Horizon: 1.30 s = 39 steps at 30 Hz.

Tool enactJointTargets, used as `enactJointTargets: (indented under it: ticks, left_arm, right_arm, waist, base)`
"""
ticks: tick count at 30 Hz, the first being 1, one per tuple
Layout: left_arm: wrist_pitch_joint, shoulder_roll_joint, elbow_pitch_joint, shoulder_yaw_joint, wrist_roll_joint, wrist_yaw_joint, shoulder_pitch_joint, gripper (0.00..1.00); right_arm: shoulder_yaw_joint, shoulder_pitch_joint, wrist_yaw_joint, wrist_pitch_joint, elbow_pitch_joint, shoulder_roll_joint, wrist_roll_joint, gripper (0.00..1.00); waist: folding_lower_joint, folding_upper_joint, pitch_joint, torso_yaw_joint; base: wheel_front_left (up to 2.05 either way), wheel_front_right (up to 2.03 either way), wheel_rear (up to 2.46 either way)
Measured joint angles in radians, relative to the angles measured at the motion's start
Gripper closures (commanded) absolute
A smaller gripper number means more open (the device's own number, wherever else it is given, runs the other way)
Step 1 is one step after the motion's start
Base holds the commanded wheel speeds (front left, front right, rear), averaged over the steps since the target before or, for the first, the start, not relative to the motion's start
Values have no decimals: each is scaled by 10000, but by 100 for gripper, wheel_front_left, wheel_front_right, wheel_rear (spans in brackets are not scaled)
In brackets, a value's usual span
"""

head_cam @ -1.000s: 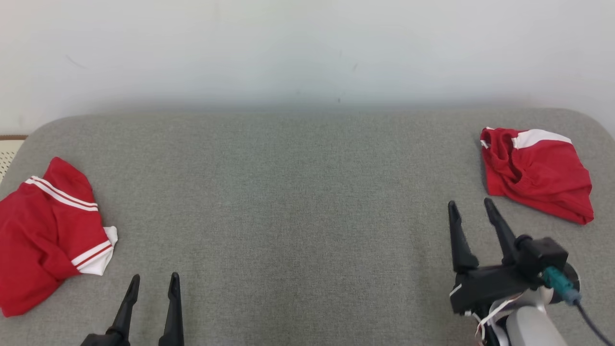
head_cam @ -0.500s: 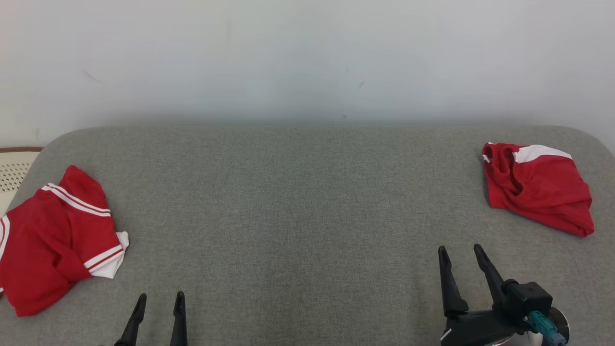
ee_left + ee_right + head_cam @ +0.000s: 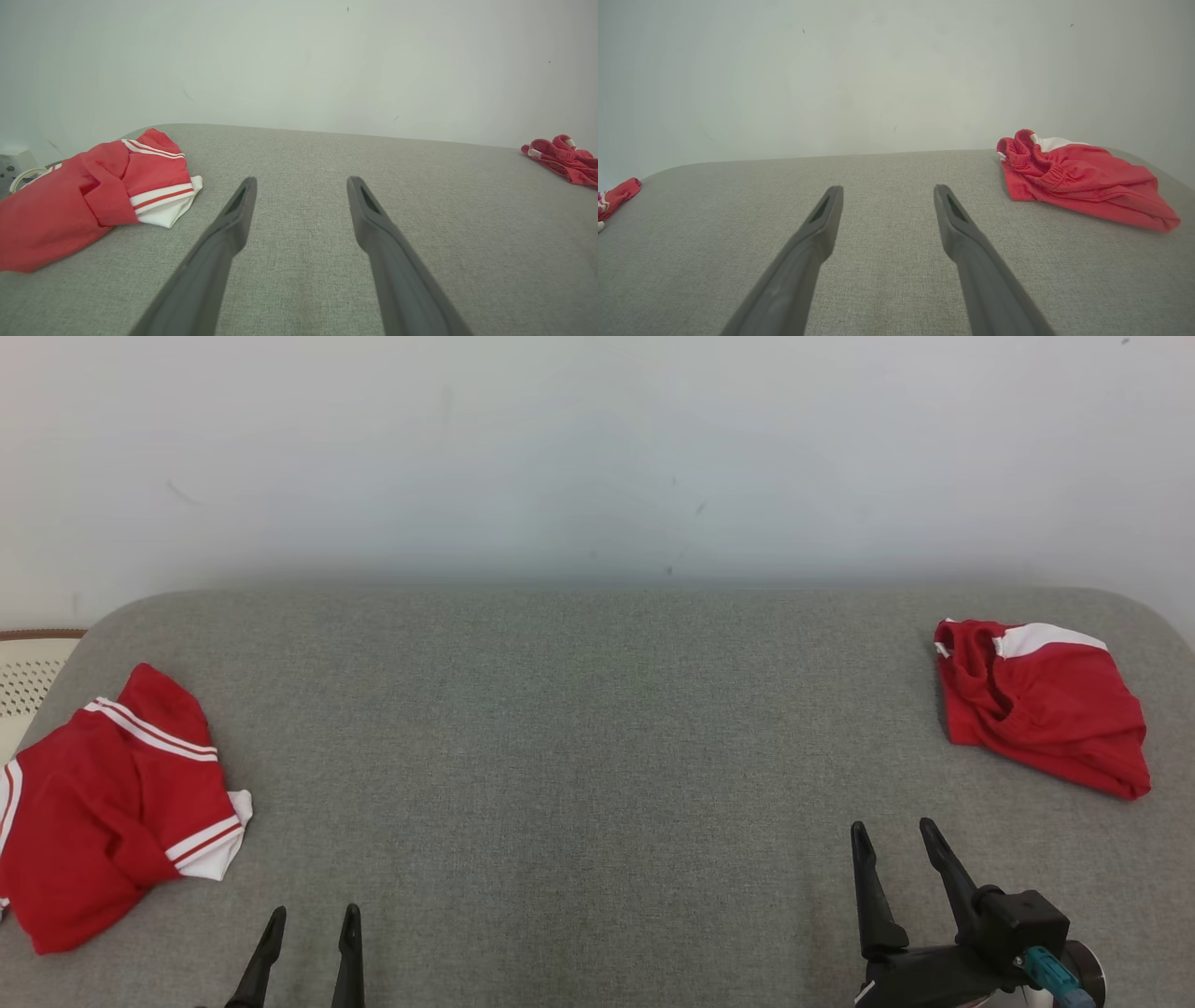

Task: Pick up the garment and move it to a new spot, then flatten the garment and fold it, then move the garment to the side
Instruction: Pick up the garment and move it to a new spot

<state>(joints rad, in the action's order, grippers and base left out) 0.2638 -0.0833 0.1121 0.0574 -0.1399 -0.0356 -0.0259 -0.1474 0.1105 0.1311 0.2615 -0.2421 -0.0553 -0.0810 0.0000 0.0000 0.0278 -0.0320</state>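
**Left.** A pale perforated object [image 3: 28,672] lies at the far left edge, beyond the corner of the grey padded surface [image 3: 597,728]. A red striped garment [image 3: 112,803] lies crumpled on that surface, to the left of my left gripper [image 3: 315,909] and slightly ahead of its fingertips. It is near the gripper but not touching it. In the left wrist view the same garment [image 3: 88,196] sits left of my left gripper [image 3: 302,179], with its white-banded hem turned toward the fingers.

**Left gripper.** The fingers are spread wide and hold nothing. They hover over bare grey fabric.

**Centre.** The stretch of surface between my two grippers carries only its own weave. A plain white wall [image 3: 597,448] rises behind it.

**Right gripper.** My right gripper [image 3: 892,824] is released, with its fingers parted and nothing between them. It points forward over the fabric, as in the right wrist view [image 3: 888,187].

**Right.** The red shorts [image 3: 1041,705] lie bunched ahead of this gripper and to its right, apart from the fingertips. The gathered waistband faces the gripper and a white panel lies on the far side. In the right wrist view the shorts [image 3: 1078,186] rest flat on the surface, up and right of the fingertips.
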Motion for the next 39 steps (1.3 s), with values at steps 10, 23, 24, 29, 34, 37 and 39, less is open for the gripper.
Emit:
enactJointTargets:
  ticks: [10, 23, 24, 29, 34, 37, 39]
  left_arm:
    - [-2, -36, -82, 2, 73, -6, -3, 0]
    - [0, -42, -96, -4, 86, -29, -19, 0]
    - [-2, -48, -94, -23, 88, -35, -21, 0]
    - [0, -81, -59, -69, 88, -115, -23, 0]
    - [0, -105, -29, -123, 84, -215, -20, 0]
    - [-2, -144, -13, -142, 82, -280, -14, 0]
    - [0, -157, -2, -180, 82, -336, -5, 0]
  right_arm:
    - [27, -43, 0, -2, -31, 23, 2, 0]
    - [113, -180, 0, -17, -40, 33, -63, 0]
    - [98, -183, 0, -17, -40, 33, -67, 0]
    - [75, -199, 0, -29, -69, 33, -113, 0]
    - [31, -216, 0, -29, -96, 35, -176, 0]
    - [-10, -237, 0, -29, -142, 35, -230, 0]
    - [-23, -240, 0, -29, -163, 35, -255, 0]
  waist:
    - [0, 0, -22, 29]
    - [0, 0, 5, -181]
    - [0, 0, 7, -234]
    - [0, 0, 17, -593]
    - [0, 0, 31, -1077]
    - [0, 0, 47, -1418]
    - [0, 0, 59, -1660]
  base:
    - [0, 0, 0]
    - [0, 0, 0]
    - [0, 0, 0]
    - [0, 0, 0]
    - [0, 0, 0]
    - [0, 0, 0]
    - [0, 0, 0]
